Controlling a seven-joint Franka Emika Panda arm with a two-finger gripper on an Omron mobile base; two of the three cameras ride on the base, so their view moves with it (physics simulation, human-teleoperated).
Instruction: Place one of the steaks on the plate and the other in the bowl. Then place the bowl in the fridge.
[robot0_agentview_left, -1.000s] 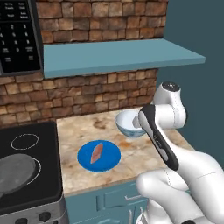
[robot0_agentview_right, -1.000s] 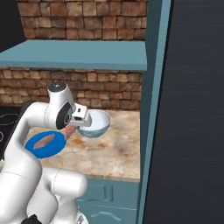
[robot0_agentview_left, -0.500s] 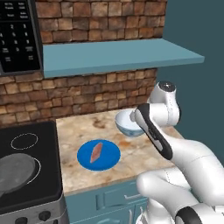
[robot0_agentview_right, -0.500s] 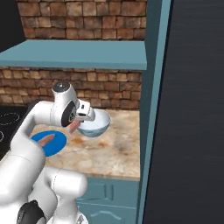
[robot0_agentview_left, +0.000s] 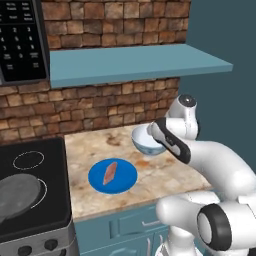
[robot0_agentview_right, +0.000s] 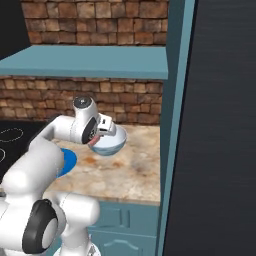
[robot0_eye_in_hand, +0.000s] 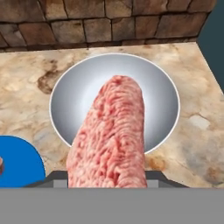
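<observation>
Above the white bowl (robot0_eye_in_hand: 87, 92) on the marble desk (robot0_agentview_left: 165, 175), pincer (robot0_agentview_right: 93, 141) gripping one steak (robot0_eye_in_hand: 111, 140), other steak (robot0_agentview_left: 110, 173) lying on the blue plate (robot0_agentview_left: 125, 181)

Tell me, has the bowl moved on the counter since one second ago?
No. The bowl stays by the brick wall, same spot relative to the plate; the arm alone shifted.

The left base view looked forward and down from behind the arm's left, over the bench (robot0_agentview_left: 150, 175) toward the brick wall. The right base view faced the same bench (robot0_agentview_right: 130, 170) from behind the arm's right. Both shared the bowl (robot0_agentview_left: 146, 142) (robot0_agentview_right: 109, 144) and plate (robot0_agentview_left: 113, 176) (robot0_agentview_right: 66, 161). The hand view looked steeply down, close above the bowl (robot0_eye_in_hand: 83, 94)
</observation>
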